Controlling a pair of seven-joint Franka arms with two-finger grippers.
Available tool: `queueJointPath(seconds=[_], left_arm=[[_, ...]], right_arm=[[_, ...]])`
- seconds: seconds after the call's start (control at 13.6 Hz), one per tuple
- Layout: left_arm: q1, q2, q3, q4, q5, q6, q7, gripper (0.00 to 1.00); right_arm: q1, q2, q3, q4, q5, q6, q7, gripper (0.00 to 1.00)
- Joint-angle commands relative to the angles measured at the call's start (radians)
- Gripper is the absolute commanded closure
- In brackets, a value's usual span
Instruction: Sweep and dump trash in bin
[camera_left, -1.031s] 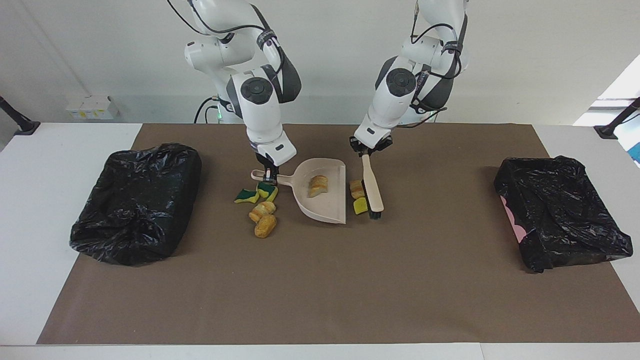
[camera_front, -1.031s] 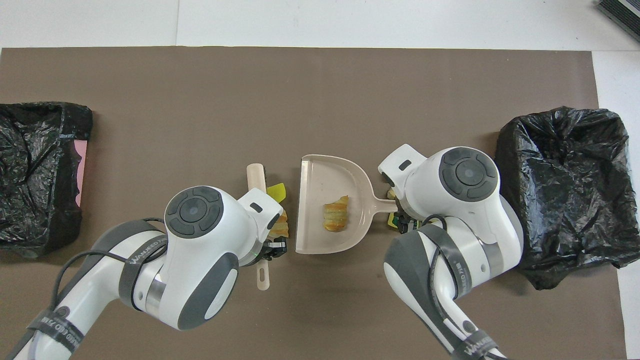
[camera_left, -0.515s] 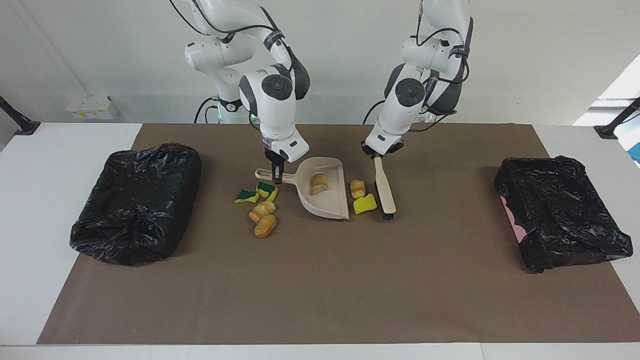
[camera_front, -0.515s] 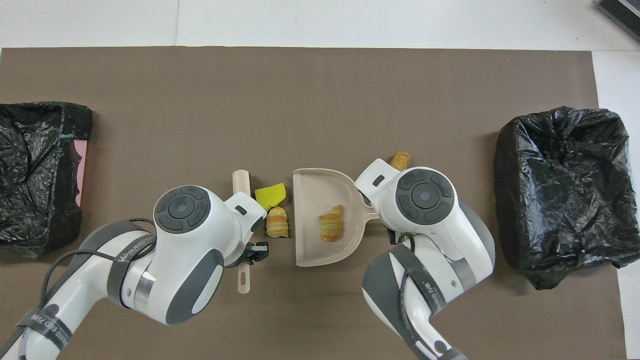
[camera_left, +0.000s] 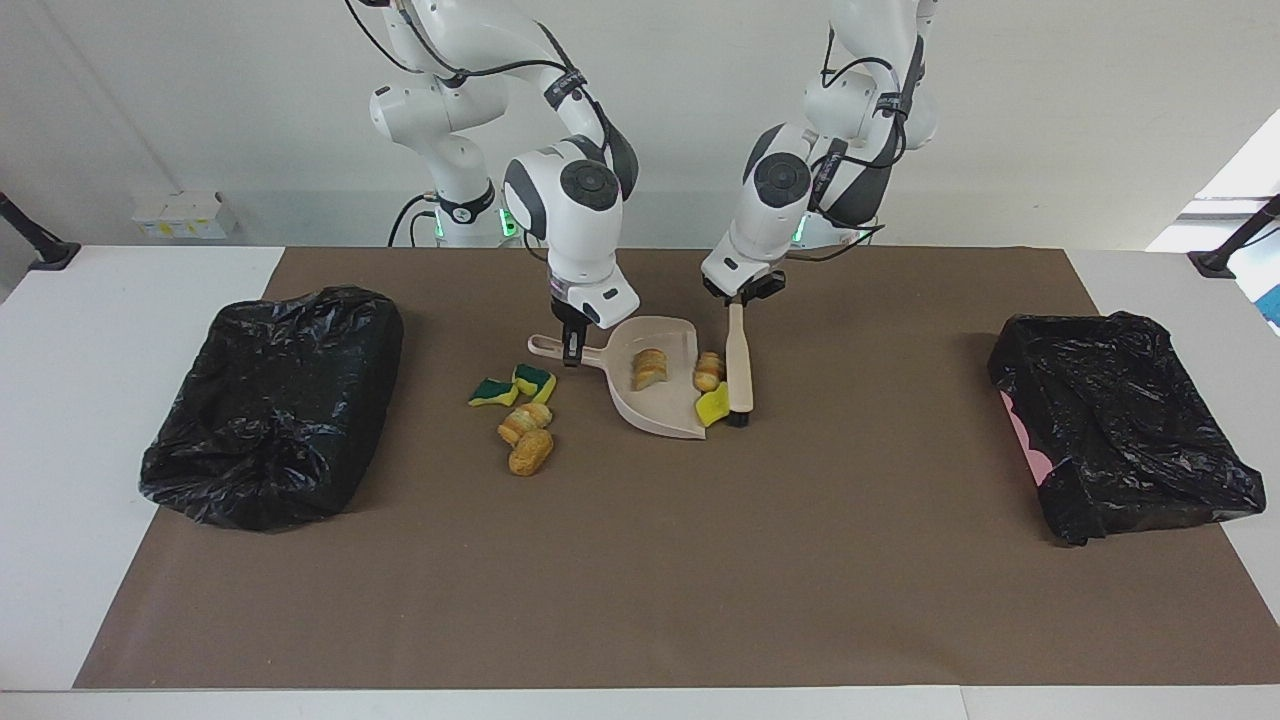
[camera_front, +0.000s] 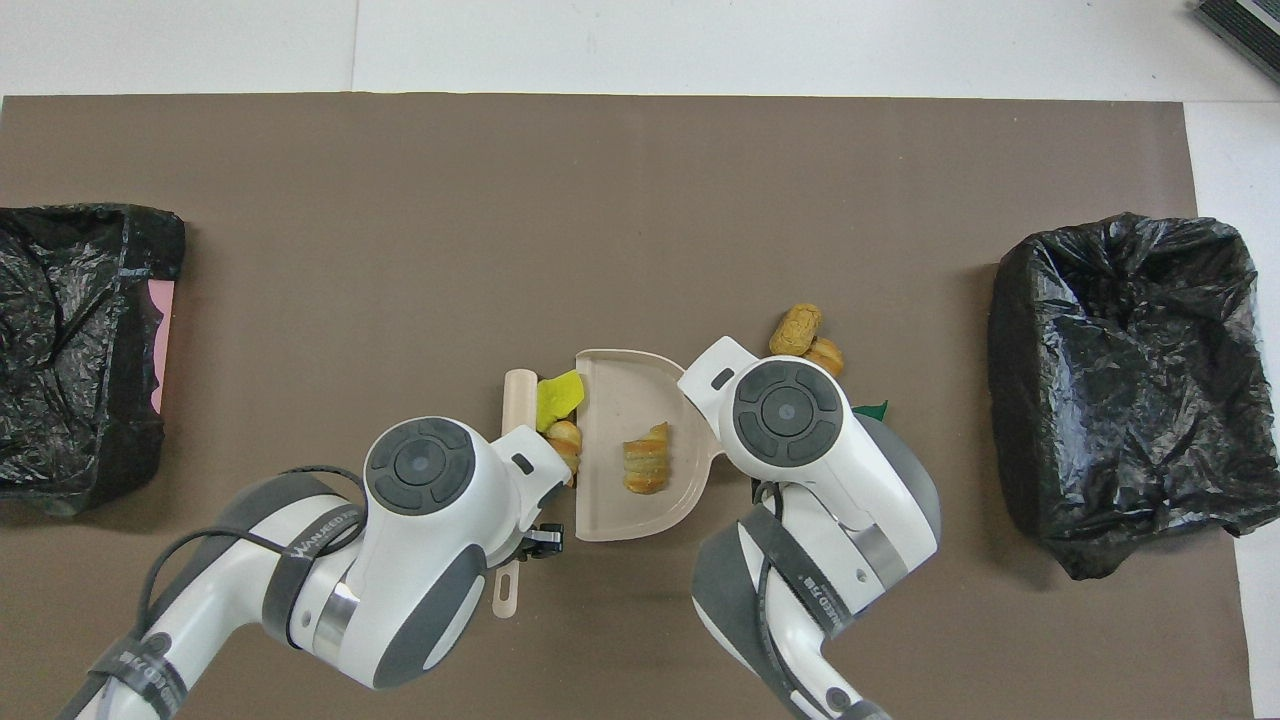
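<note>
Beige dustpan (camera_left: 655, 395) sits mid-mat (camera_left: 640, 560); taken as landmark. Right tool (camera_left: 572, 352) is clamped on the pan's handle, at the pan's end toward the right arm. Left tool (camera_left: 737, 298) is closed on the brush (camera_left: 739, 365) handle; the brush lies along the pan's open mouth, bristles down on the mat.

Trash: one bread chunk (camera_left: 649, 368) inside the pan. A second chunk (camera_left: 708, 371) and a yellow sponge (camera_left: 712, 405) are pinched between brush and pan lip, sponge partly on the lip. Two green-backed sponges (camera_left: 512, 386) lie beside the pan's handle, two more chunks (camera_left: 526, 438) just farther from the robots than those.

Black-bagged bin (camera_left: 272, 400) stands well apart from the pan toward the right arm's end of the worktop; another (camera_left: 1120, 435) toward the left arm's end.
</note>
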Motion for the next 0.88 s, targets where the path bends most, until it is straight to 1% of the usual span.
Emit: queueJointPath(seconds=[0.0, 0.15, 0.29, 0.37, 0.44, 0.59, 0.74, 0.81], left_arm=[[-0.067, -0.025, 0.010, -0.022, -0.033, 0.085, -0.009, 1.00], [-0.093, -0.016, 0.010, 0.001, -0.043, 0.101, -0.030, 1.00], [-0.093, -0.012, 0.010, 0.018, -0.041, 0.083, -0.082, 1.00], [-0.086, -0.015, 0.013, 0.020, -0.035, 0.070, -0.104, 1.00], [-0.078, -0.024, 0.016, 0.029, -0.024, 0.038, -0.130, 1.00], [-0.069, -0.038, 0.017, 0.052, -0.006, -0.066, -0.168, 1.00], [-0.072, -0.054, 0.013, 0.038, 0.000, -0.086, -0.226, 1.00], [-0.081, -0.065, 0.011, 0.026, 0.000, -0.086, -0.249, 1.00]], right_arm=[[-0.008, 0.025, 0.005, 0.016, -0.019, 0.008, 0.041, 1.00], [-0.017, 0.026, 0.005, 0.013, -0.006, 0.007, 0.043, 1.00], [-0.028, 0.026, 0.005, 0.015, -0.006, 0.007, 0.034, 1.00], [-0.052, 0.020, 0.005, 0.010, -0.001, 0.007, 0.025, 1.00], [-0.065, 0.012, 0.006, 0.006, 0.000, 0.004, 0.011, 1.00], [-0.066, 0.002, 0.006, 0.006, 0.007, -0.004, -0.003, 1.00], [-0.074, -0.017, 0.006, 0.006, 0.022, -0.015, -0.031, 1.00], [-0.101, -0.037, 0.006, 0.007, 0.036, -0.024, -0.069, 1.00]])
